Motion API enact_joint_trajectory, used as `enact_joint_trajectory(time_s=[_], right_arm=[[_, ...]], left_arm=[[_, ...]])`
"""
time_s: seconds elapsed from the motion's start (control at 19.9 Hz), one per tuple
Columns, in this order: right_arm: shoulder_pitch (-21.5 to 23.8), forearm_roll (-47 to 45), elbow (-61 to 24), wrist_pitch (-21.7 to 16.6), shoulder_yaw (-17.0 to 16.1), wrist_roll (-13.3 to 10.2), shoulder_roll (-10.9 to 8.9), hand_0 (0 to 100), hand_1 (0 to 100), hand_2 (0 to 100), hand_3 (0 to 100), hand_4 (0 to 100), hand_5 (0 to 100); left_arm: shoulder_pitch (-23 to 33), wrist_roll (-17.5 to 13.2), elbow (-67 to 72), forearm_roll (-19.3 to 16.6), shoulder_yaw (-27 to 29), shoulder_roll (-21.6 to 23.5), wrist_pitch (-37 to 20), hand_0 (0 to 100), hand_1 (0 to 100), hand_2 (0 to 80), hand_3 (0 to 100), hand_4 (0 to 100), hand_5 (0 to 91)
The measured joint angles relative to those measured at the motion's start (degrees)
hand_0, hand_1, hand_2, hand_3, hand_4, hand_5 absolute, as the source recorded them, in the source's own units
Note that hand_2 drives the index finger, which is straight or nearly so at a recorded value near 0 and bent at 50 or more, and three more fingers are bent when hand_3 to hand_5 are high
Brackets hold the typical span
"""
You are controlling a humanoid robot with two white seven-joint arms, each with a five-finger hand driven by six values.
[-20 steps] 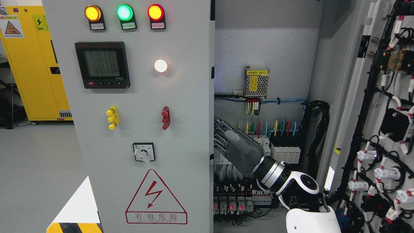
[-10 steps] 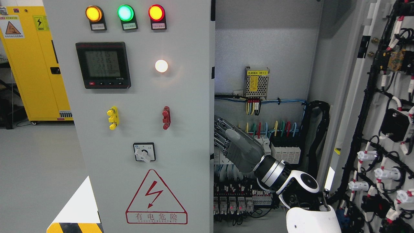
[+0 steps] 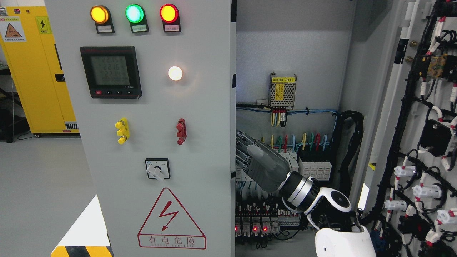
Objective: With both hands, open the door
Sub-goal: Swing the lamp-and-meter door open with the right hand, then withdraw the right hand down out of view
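The left door point(image 3: 150, 142) of the electrical cabinet fills the left and centre of the head view; it is taken as the reference for all positions below. Its right-hand edge stands clear of the cabinet interior point(image 3: 289, 64), which is exposed just right of that edge.

On the door face: amber, green and red indicator lamps point(image 3: 134, 13) in a row at the top, a digital meter point(image 3: 110, 71) below them, a lit white lamp point(image 3: 175, 73) right of the meter, a yellow terminal point(image 3: 121, 130) and a red terminal point(image 3: 181, 131) at mid height, a rotary switch point(image 3: 157, 169) lower down, and a red triangular shock warning sign point(image 3: 171, 219) near the bottom.

The right hand point(image 3: 262, 164) enters from the lower right, its white forearm and grey palm angled up toward the door's right edge. Its fingers point(image 3: 242, 150) reach the inner side of that edge at about the height of the rotary switch; the edge hides the tips, so I cannot tell whether they are curled on the door or merely against it.

Right of the door, inside the cabinet, are a perforated power supply unit point(image 3: 282, 91) and rows of coloured wiring. The second door point(image 3: 425, 142), swung open, is far right with black cable looms. A yellow cabinet point(image 3: 35, 71) stands behind the door's left side. The left arm does not appear.
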Motion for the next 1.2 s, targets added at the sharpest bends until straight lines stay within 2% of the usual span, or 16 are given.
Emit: enact_joint_trajectory(time_s=[0.25, 0.4, 0.7, 0.9, 1.2], right_arm=[[0.41, -0.58, -0.42, 0.00, 0.45, 0.08, 0.11, 0, 50, 4, 0, 0, 0], [1.04, -1.18, -0.87, -0.11, 0.65, 1.50, 0.16, 0, 50, 4, 0, 0, 0], [3.03, -1.73, -2.06, -0.13, 1.31, 1.94, 0.29, 0, 50, 4, 0, 0, 0], [5.00, -1.85, -2.93, -0.20, 3.20, 1.97, 0.34, 0, 50, 4, 0, 0, 0], [8.40, -1.89, -4.43, -0.58, 7.88, 2.03, 0.38, 0, 50, 4, 0, 0, 0]], left_arm=[[0.00, -0.15, 0.00, -0.01, -0.01, -0.12, 0.00, 12, 56, 0.0, 0, 0, 0.0], [-0.01, -0.17, 0.00, -0.01, -0.01, -0.22, 0.00, 12, 56, 0.0, 0, 0, 0.0], [0.00, 0.00, 0.00, -0.02, -0.01, -0.31, 0.01, 12, 56, 0.0, 0, 0, 0.0], [0.00, 0.02, 0.00, -0.05, -0.01, -0.34, 0.06, 12, 56, 0.0, 0, 0, 0.0], [0.03, 0.04, 0.02, -0.17, -0.02, -0.38, 0.23, 12, 56, 0.0, 0, 0, 0.0]])
